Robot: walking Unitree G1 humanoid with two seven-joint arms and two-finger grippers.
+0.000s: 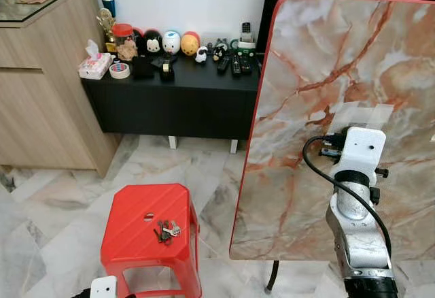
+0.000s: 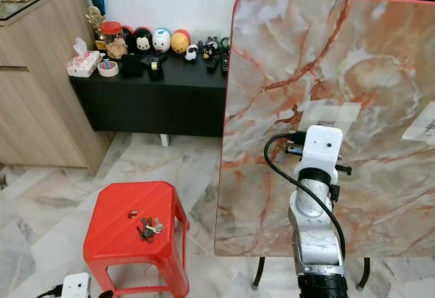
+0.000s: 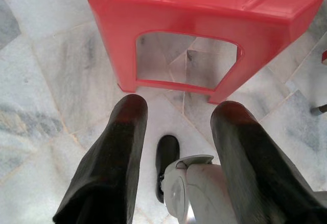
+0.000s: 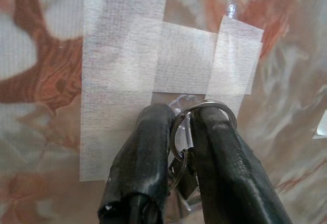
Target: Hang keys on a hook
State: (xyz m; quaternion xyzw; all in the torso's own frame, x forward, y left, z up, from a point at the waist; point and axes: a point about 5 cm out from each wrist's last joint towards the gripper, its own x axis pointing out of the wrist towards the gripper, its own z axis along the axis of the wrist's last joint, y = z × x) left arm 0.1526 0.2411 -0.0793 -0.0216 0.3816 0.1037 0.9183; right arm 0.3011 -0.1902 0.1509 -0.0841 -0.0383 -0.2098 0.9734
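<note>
**Key ring at the taped hook: seat it before letting go**

Left end effector (image 3: 176,147): fingers spread wide, nothing in them, hanging low by the red stool (image 1: 151,233). A second bunch of keys (image 1: 166,230) lies on the stool seat, at about 4 o'clock from its centre hole.

Right end effector (image 4: 176,132): fingers pinched on a key ring (image 4: 202,116), keys dangling below. It's pressed up to the upended marble tabletop (image 1: 326,60), right at the tape patch (image 4: 122,75). The clear hook (image 4: 179,101) sits at 12 o'clock of the ring, hard to make out.

Judgement: get the ring over the hook tip, settle it, then open slowly. The tape may peel.

Right arm reaches up and forward, wrist level, cable (image 1: 326,175) looped at its 9 o'clock.
</note>
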